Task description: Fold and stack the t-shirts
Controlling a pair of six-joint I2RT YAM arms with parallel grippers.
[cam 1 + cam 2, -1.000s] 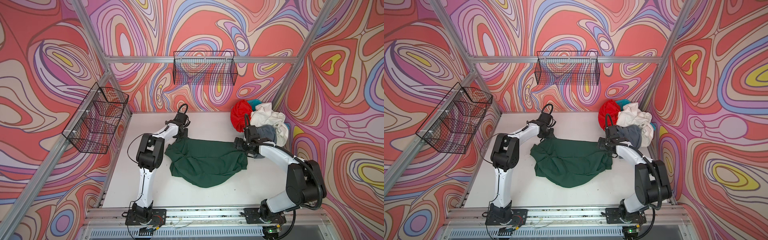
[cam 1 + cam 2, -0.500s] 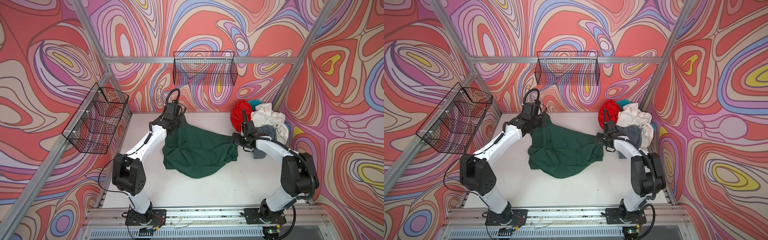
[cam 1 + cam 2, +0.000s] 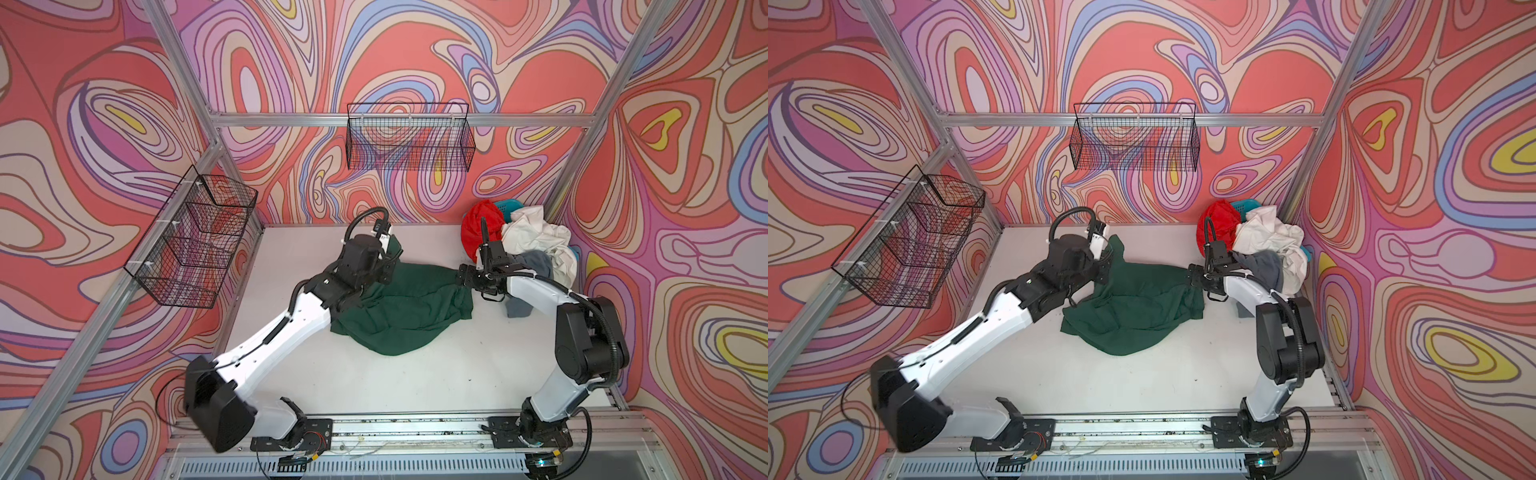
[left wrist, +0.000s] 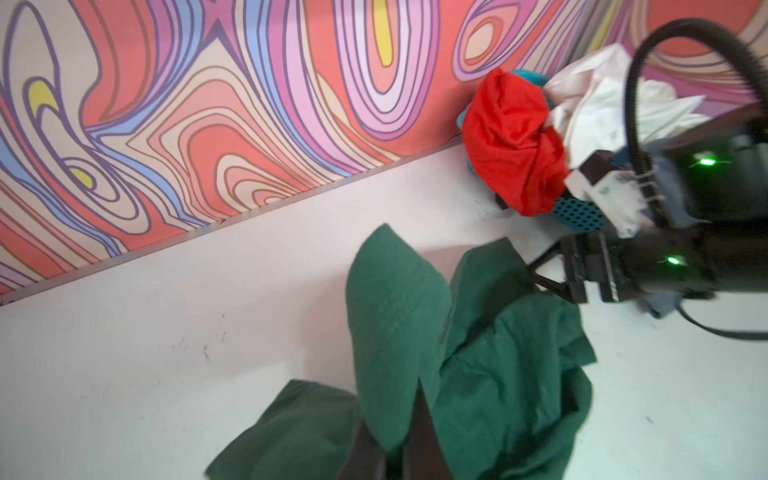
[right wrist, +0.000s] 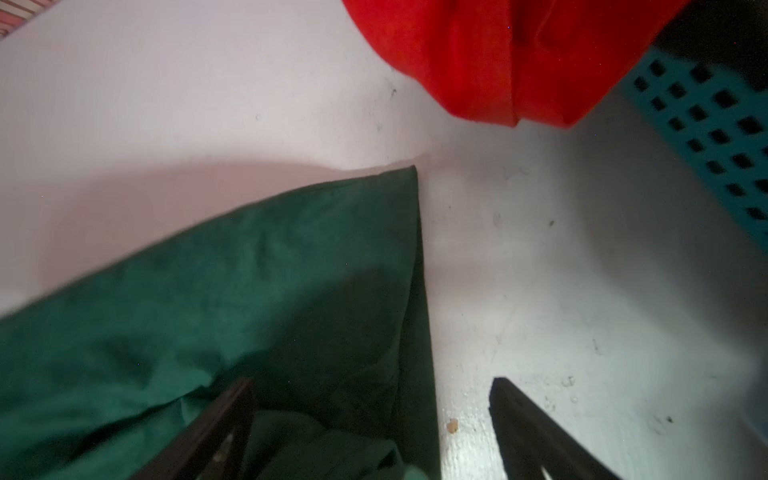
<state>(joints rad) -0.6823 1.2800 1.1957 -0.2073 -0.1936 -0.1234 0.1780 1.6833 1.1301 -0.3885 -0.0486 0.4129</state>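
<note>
Fig.: dark green t-shirt [image 3: 409, 309] lies crumpled mid-table [image 3: 415, 374]. One corner is pinched tight in L gripper [image 4: 399, 440] & held up toward back wall, prob. to spread the cloth before folding. R gripper [image 5: 370, 386]: jaws wide apart, straddling shirt's opposite edge, low over table, gripping nothing. L arm reaches long & diagonal from front rail; R arm bent at elbow, forearm pointing inward. Red shirt [image 3: 478, 235], off-white shirt [image 3: 536, 239] & grey-blue shirt [image 3: 538, 266] are heaped on turquoise basket [image 3: 509, 204] in back-right corner, unfolded.
</note>
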